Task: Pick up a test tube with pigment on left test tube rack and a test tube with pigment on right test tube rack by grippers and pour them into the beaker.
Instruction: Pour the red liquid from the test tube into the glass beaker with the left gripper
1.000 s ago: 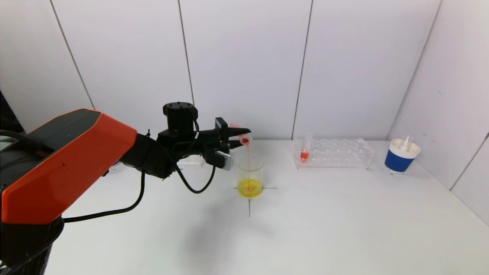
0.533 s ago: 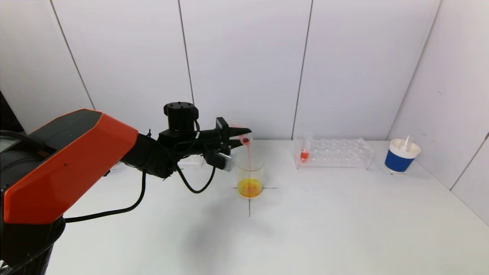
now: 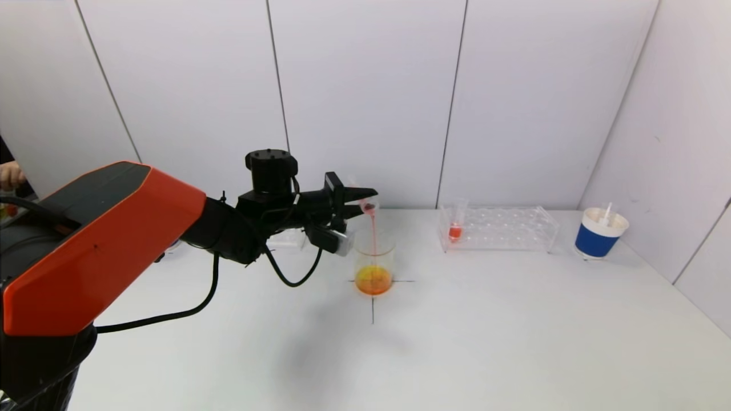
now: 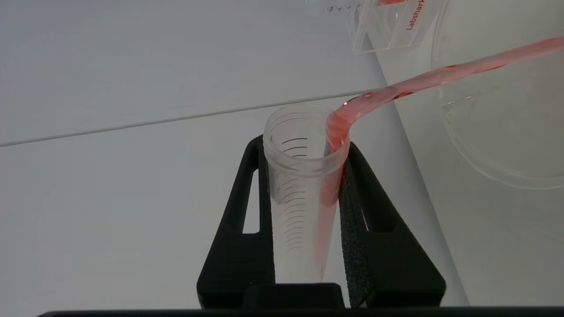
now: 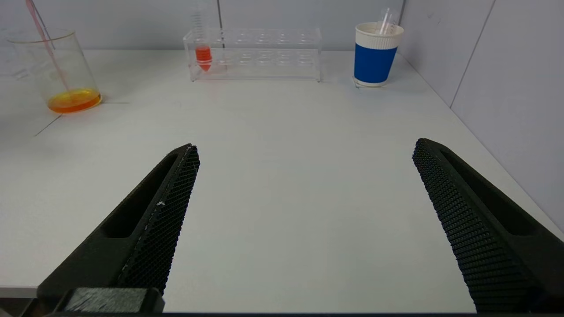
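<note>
Pouring red pigment, the left gripper (image 3: 357,206) clenches a tilted test tube (image 4: 304,185) above the beaker (image 3: 374,262); next, the idle right gripper (image 5: 304,211), fingers released, must fetch the right rack's tube (image 3: 456,222).

Blue-and-white paper cup (image 3: 599,233) with a stick in it, far right on white bench (image 3: 485,342), near wall.

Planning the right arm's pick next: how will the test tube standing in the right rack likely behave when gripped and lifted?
The test tube looks like thin clear plastic, so probably stiff, smooth and a little slippery. Only its tapered tip holds orange-red liquid, so it is likely light. It stands upright and uncapped in the rack, so tilting it could spill.
</note>
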`<control>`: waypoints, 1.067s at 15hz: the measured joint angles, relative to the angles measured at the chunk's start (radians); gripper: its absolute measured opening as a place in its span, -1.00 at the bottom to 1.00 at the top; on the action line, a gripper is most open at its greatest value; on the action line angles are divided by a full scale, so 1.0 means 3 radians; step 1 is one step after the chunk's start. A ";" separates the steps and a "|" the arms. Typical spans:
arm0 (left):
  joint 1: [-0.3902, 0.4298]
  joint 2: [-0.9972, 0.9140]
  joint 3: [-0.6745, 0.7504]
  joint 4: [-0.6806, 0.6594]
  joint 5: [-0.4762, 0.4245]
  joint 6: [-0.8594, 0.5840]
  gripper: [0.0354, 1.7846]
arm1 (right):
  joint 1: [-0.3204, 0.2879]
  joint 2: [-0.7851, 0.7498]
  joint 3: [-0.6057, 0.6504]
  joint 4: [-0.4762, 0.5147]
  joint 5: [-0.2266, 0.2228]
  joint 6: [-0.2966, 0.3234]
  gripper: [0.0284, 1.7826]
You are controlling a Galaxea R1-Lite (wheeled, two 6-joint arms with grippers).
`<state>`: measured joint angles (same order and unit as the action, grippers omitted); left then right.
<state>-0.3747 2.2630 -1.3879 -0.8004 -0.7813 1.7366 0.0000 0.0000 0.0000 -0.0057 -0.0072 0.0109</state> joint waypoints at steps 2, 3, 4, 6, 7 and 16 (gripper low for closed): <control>-0.0003 -0.0001 -0.0037 0.0010 0.0001 0.0096 -0.54 | 0.0000 0.0000 0.0000 0.0001 -0.0001 0.0000 0.98; -0.0003 -0.0001 -0.0040 0.0011 0.0001 0.0133 -0.54 | 0.0000 0.0000 0.0000 0.0001 -0.0001 0.0000 0.98; -0.0003 -0.0001 -0.0045 0.0010 0.0001 0.0169 -0.54 | 0.0000 0.0000 0.0000 0.0001 -0.0001 0.0000 0.98; -0.0004 -0.0001 -0.0046 0.0010 0.0001 0.0225 -0.54 | 0.0000 0.0000 0.0000 0.0001 -0.0001 0.0000 0.98; -0.0003 -0.0001 -0.0046 0.0011 0.0001 0.0271 -0.54 | 0.0000 0.0000 0.0000 0.0001 -0.0001 -0.0001 0.98; 0.0004 0.0019 -0.0065 0.0022 0.0001 0.0507 -0.54 | 0.0000 0.0000 0.0000 0.0000 -0.0001 0.0000 0.98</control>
<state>-0.3736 2.2687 -1.4074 -0.7938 -0.7811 1.8887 0.0000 0.0000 0.0000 -0.0057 -0.0077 0.0109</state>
